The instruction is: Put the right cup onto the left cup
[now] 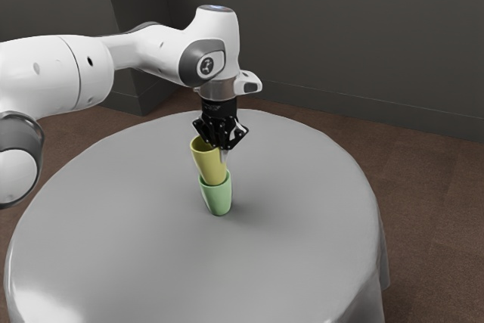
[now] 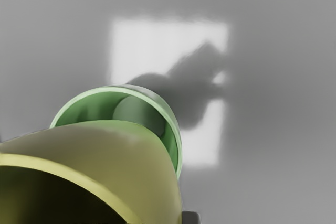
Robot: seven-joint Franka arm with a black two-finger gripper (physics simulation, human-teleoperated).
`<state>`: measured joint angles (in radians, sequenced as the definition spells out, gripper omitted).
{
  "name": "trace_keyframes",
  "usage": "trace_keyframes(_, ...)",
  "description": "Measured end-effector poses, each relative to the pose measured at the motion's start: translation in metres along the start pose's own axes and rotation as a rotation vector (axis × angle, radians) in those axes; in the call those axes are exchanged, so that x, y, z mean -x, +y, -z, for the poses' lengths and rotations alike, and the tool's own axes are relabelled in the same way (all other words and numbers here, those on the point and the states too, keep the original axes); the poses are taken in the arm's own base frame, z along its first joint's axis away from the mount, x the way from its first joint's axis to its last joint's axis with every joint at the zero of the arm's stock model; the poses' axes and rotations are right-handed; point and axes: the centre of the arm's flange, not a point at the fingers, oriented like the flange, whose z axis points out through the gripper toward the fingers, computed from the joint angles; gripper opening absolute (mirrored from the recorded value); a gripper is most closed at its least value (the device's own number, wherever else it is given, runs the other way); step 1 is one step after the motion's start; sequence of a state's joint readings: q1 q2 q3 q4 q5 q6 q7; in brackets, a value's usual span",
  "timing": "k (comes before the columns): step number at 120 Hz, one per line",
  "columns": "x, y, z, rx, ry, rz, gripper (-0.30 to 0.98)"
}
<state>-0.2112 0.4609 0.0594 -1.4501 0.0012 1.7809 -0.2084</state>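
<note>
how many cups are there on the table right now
2. The yellow cup is tilted, its lower end in the mouth of the green cup, which is on the table. Another nested inside either one could be hidden.

A round table (image 1: 302,187) draped in a smooth gray cloth spreads out below the gripper (image 1: 223,149), its folds falling toward a brown floor (image 1: 427,202) lower still. Behind the gripper rises a dark gray wall (image 1: 340,35), edged at the bottom by a baseboard (image 1: 378,115), with a wall corner (image 1: 121,20) toward the exterior view's left. Beneath the gripper, a squarish bright patch (image 2: 142,40) gleams on the cloth, crossed by a dark shadow (image 2: 191,87).
</note>
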Motion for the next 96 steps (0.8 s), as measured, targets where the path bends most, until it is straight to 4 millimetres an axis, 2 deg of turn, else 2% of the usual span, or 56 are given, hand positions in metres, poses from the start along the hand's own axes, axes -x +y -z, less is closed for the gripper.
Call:
trace_keyframes(57, -0.004, -0.001, -0.011, 0.001, -0.011, 0.001, -0.09)
trace_keyframes(65, -0.004, 0.000, -0.012, 0.003, -0.010, 0.001, -0.03)
trace_keyframes(96, -0.005, 0.001, -0.013, 0.011, -0.008, -0.002, 0.42)
